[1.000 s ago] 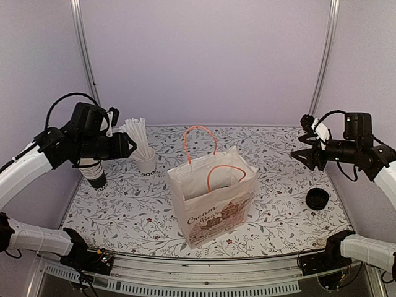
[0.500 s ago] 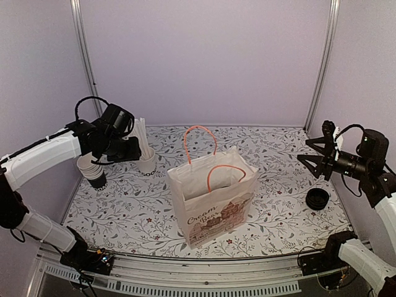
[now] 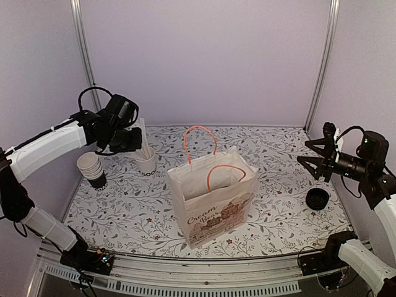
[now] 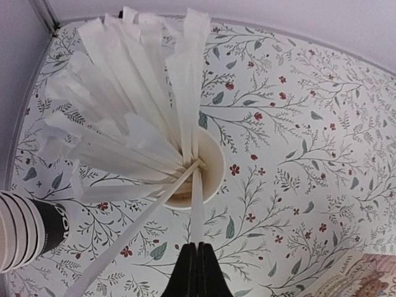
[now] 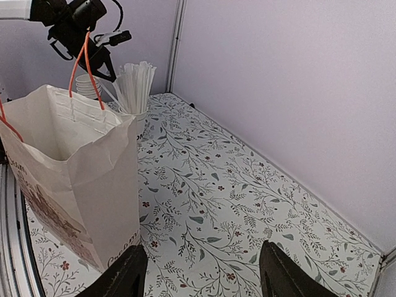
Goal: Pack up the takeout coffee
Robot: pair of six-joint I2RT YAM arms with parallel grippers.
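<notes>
Takeout coffee unseen, left arm above straws

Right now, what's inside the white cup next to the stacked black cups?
The white cup holds a fan of paper-wrapped straws; the left gripper appears shut on one. The straws cover the cup's bottom, so anything else in it cannot be seen.

1 bag, 1 cup stack, 1 holder
</notes>
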